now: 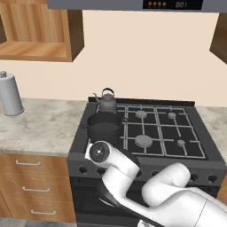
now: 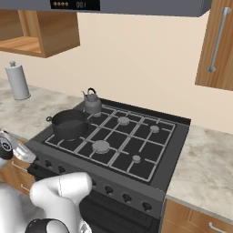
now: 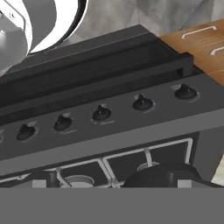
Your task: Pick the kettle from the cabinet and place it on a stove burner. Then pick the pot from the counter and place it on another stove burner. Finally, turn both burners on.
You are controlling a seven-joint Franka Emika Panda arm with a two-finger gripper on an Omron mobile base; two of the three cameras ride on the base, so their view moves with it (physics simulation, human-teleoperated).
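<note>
The small grey kettle (image 1: 107, 101) (image 2: 92, 102) stands on the stove's back-left burner. Just in front of it, the wide dark pot (image 1: 104, 126) (image 2: 69, 124) (image 3: 162, 175) sits on the front-left burner. The other burners (image 1: 143, 141) (image 2: 100, 146) are bare under the grey grates. The open wooden cabinet (image 1: 35, 48) hangs at the upper left with an empty shelf. My arm is folded low in front of the stove, and the hand view looks, upside down, at the front panel's row of knobs (image 3: 101, 113). Nothing is held in the gripper; its fingertips are not distinguishable.
A tall grey canister (image 1: 9, 95) (image 2: 17, 81) stands on the marbled counter (image 1: 44, 126) left of the stove. Wooden drawers (image 1: 31, 186) lie below it. A cabinet door with a silver bar handle (image 2: 218, 41) hangs at the upper right. The range hood (image 1: 133, 4) runs overhead.
</note>
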